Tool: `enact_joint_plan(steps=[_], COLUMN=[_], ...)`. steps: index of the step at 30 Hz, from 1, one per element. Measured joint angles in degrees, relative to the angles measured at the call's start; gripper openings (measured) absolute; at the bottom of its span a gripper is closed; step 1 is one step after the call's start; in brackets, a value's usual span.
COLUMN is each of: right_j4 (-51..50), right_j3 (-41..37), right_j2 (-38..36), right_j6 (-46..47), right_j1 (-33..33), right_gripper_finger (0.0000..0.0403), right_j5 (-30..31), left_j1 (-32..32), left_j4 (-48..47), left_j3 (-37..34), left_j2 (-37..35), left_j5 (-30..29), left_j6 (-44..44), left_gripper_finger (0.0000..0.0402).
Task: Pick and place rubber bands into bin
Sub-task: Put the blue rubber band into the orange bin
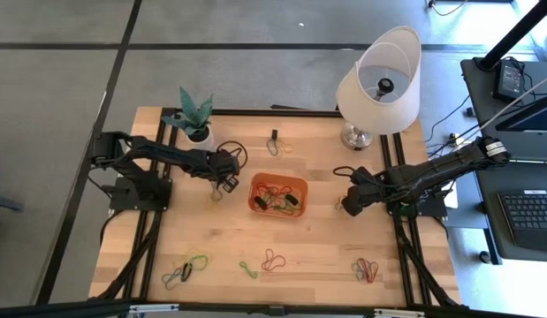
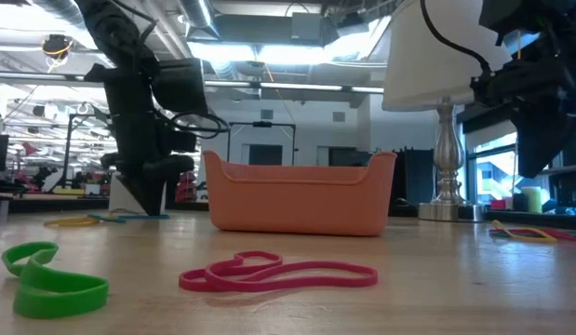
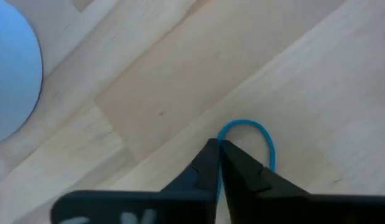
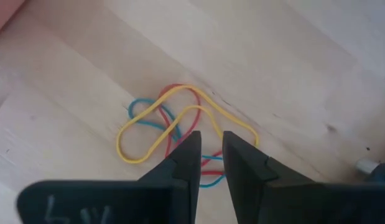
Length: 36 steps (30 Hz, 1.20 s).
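Orange bin part-filled, plenty of bands left on table

Orange bin (image 1: 278, 194) sits mid-table w/ several bands in it already: red, green, black ones show from above. Task looks under halfway: loose clumps remain along the near edge, i.e. green/black clump (image 1: 186, 270), green band (image 1: 247, 269), red band (image 1: 272, 259) and red clump (image 1: 365, 269).

Left gripper (image 3: 218, 163) is down at the table just left of the bin, near the plant pot (image 1: 198, 134); jaws pinched together on a blue band (image 3: 257, 138), its loop poking out past the tips. Band hasn't reached the bin yet.

Right gripper (image 4: 209, 158) hangs right of the bin over a tangle (image 4: 173, 127) of yellow, red and blue bands; jaws slightly apart, gripping nothing.

Hard to make out: exact count in the bin, since its wall blocks the low view and bands overlap from above. How much of the blue band lies under the left jaws is hidden. Lamp (image 1: 379, 81) covers part of the far table.
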Motion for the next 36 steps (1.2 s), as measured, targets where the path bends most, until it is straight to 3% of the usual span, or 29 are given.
enact_joint_plan(steps=[9,13,24,28,36], right_j4=[1.53,2.20,2.62,2.67,2.77], right_j3=[0.00,0.00,0.00,0.00,0.00], right_j2=[0.02,0.02,0.02,0.02,0.02], right_j6=[0.00,0.00,-0.03,-0.11,-0.20], right_j1=[0.00,-0.01,-0.01,-0.01,-0.01], right_gripper_finger=[0.0071,0.0071,0.0071,0.0071,0.0071], right_j5=[0.04,0.04,0.93,0.95,1.09], left_j1=[-0.79,-1.86,-7.48,-10.13,-13.34], left_j4=[-9.34,-14.73,-14.15,-7.59,14.94], left_j3=[5.18,9.07,16.52,18.96,21.16], left_j2=[-5.96,-11.71,-23.59,-24.85,-22.63], left_j5=[5.04,3.27,0.80,0.95,2.00], left_j6=[-3.44,-3.41,-2.96,1.72,16.78], left_gripper_finger=[0.0001,0.0001,0.0002,0.0001,0.0003])
